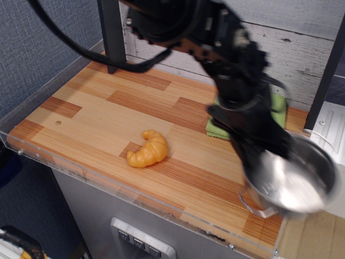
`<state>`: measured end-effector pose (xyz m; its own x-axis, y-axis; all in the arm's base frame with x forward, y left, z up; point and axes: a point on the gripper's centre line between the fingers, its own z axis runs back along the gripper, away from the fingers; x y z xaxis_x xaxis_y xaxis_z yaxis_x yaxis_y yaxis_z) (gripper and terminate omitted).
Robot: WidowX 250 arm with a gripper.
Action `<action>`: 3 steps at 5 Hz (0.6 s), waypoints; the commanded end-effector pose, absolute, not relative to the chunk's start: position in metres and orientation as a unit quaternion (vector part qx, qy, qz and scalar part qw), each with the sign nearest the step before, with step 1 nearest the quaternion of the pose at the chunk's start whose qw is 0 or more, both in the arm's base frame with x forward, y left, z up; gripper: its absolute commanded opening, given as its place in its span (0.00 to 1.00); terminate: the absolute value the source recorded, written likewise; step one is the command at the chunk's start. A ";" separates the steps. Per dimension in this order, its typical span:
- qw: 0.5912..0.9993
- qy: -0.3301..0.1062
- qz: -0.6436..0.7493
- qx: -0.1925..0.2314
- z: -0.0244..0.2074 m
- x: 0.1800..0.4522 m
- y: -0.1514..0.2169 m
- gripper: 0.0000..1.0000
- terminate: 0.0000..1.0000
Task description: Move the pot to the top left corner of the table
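Observation:
The shiny steel pot [294, 181] is blurred by motion at the front right, tilted and reaching out past the table's right edge. One wire loop handle shows at its front left. My gripper [259, 154] reaches down from the black arm and is shut on the pot's back-left rim; its fingers are smeared by blur. The wood-plank table [81, 113] stretches away to the left, its top left corner beside a dark post.
An orange croissant [146, 149] lies near the front middle of the table. A green cloth [218, 129] lies at the back right, partly hidden by my arm. A dark post [110, 35] stands at the back left. A clear acrylic rim [108, 181] runs along the front edge.

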<state>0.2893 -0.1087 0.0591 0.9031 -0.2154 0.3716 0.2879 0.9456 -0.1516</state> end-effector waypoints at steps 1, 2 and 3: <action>0.959 -0.233 -0.114 -0.117 0.108 0.293 -0.096 0.00 0.00; 0.955 -0.258 -0.093 -0.116 0.127 0.299 -0.074 0.00 0.00; 0.954 -0.274 -0.064 -0.107 0.140 0.310 -0.046 0.00 0.00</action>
